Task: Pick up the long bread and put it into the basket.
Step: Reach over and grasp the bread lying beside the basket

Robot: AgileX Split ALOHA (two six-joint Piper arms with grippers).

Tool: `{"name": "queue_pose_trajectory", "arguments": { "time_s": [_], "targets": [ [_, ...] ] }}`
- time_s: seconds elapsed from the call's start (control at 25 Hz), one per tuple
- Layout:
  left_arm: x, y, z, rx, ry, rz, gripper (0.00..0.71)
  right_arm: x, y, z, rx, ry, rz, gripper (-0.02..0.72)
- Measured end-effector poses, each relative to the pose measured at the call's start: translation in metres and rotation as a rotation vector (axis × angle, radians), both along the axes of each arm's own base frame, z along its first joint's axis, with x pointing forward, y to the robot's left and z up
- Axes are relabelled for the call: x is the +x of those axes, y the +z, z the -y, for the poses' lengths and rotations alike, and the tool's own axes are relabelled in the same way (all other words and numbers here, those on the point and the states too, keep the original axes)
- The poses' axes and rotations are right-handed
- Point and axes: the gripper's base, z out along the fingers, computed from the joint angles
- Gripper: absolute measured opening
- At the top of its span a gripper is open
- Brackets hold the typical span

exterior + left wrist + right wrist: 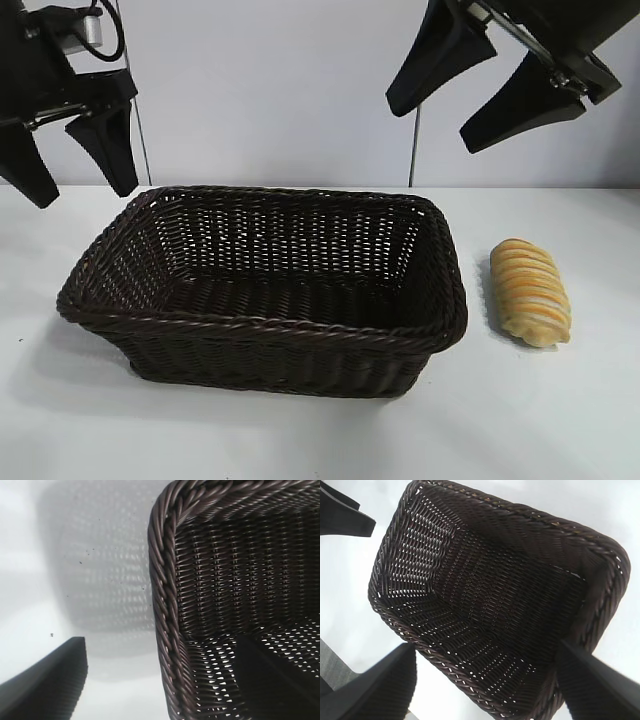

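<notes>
The long bread (530, 291), a golden-tan ridged loaf, lies on the white table to the right of the basket (262, 326). That dark brown wicker basket sits at the table's middle with nothing inside. My left gripper (72, 158) hangs open, high above the basket's left end, holding nothing. High at the upper right, my right gripper (452, 112) is open and empty, above the basket's right rim. The left wrist view shows a corner of the basket (165, 580), the right wrist view its whole inside (485, 600). The bread is out of both wrist views.
The white table (560, 420) runs to a pale back wall. Bare tabletop lies in front of the basket and around the bread.
</notes>
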Motion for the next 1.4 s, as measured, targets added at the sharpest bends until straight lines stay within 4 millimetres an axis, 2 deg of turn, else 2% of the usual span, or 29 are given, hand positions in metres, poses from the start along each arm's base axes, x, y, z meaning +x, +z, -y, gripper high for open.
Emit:
{"name": "queue_pose_trajectory", "arguments": {
  "time_s": [0.64,1.4],
  "targets": [
    [-0.006,0.024,0.024,-0.310,0.052,-0.016,0.583,0.000,0.000,0.000,0.000,0.000,0.000,0.559],
    [-0.007,0.024,0.024,-0.320,0.046,-0.031,0.583,0.000,0.000,0.000,0.009,-0.018,-0.012,0.559]
  ]
}}
